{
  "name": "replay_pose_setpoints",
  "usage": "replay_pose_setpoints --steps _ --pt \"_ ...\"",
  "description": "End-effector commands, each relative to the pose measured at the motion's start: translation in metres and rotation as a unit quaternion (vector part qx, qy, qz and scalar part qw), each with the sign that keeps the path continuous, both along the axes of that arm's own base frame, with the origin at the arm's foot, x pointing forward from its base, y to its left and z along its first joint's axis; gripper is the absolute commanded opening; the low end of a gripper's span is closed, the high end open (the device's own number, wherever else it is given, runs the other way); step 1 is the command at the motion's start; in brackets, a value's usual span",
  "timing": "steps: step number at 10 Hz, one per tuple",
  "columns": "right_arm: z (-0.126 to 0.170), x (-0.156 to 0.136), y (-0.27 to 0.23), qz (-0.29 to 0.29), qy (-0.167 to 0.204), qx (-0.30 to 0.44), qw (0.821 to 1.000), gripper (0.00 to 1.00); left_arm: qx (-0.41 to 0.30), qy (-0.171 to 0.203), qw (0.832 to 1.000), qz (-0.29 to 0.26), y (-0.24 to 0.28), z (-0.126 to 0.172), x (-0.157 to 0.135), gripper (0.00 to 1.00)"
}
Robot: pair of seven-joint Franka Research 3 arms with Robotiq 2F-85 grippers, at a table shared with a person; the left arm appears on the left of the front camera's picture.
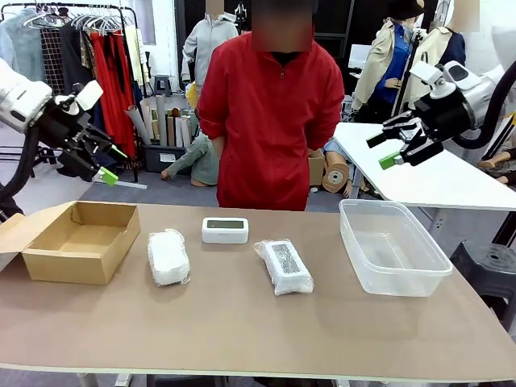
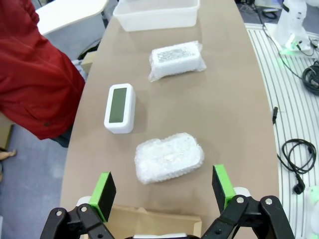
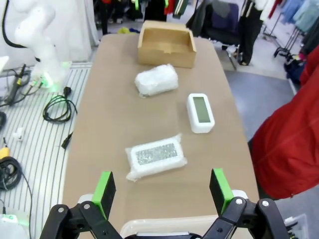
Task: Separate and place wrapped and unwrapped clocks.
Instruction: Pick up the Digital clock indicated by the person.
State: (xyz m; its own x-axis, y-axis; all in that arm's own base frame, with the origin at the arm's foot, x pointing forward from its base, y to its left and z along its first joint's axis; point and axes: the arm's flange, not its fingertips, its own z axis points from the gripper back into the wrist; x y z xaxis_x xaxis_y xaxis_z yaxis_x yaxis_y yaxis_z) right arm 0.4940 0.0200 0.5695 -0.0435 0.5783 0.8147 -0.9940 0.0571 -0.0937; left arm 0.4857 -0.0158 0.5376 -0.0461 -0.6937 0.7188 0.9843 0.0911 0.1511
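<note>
High to the left of the bare clock (image 1: 225, 230), left gripper (image 1: 113, 164) hangs with fingers spread wide, nothing between them. Right gripper (image 1: 381, 151) is high to the clock's right, jaws likewise apart and empty. Left wrapped clock (image 1: 168, 257) lies just left of the bare clock, nearer the robot, its contents lost under bubble wrap. Right wrapped clock (image 1: 284, 265) lies just right of it, a grey speckled face dimly showing. Bare clock's screen is too small to read. Cardboard box (image 1: 72, 266) sits far left of it, flap cut by the frame edge. Clear tub (image 1: 403, 286) sits far right. Person (image 1: 270, 121) stands behind it, hands hidden. Count: two wrapped, one bare, one box, one tub.
</note>
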Motion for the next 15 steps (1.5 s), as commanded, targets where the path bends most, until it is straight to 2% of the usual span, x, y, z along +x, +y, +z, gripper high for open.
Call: replay_pose_setpoints --steps 1,8,11,12,15 --pt "0.002 0.010 -0.013 0.005 -0.014 0.029 0.999 1.00 -0.012 0.006 1.000 -0.009 -0.003 0.007 0.003 1.00" --pt "-0.015 0.030 -0.034 -0.019 0.023 0.021 0.999 1.00 -0.011 0.004 1.000 -0.018 -0.005 0.023 0.002 1.00" --pt "-0.015 0.027 -0.027 -0.012 0.026 0.019 0.999 1.00 0.003 0.023 0.999 -0.041 -0.008 0.010 -0.001 1.00" --pt "-0.022 0.027 -0.034 -0.022 0.025 0.010 0.999 1.00 -0.006 0.004 1.000 -0.026 -0.006 0.018 0.000 1.00" --pt "-0.022 0.027 -0.034 -0.022 0.025 0.010 0.999 1.00 -0.006 0.004 1.000 -0.026 -0.006 0.018 0.000 1.00"
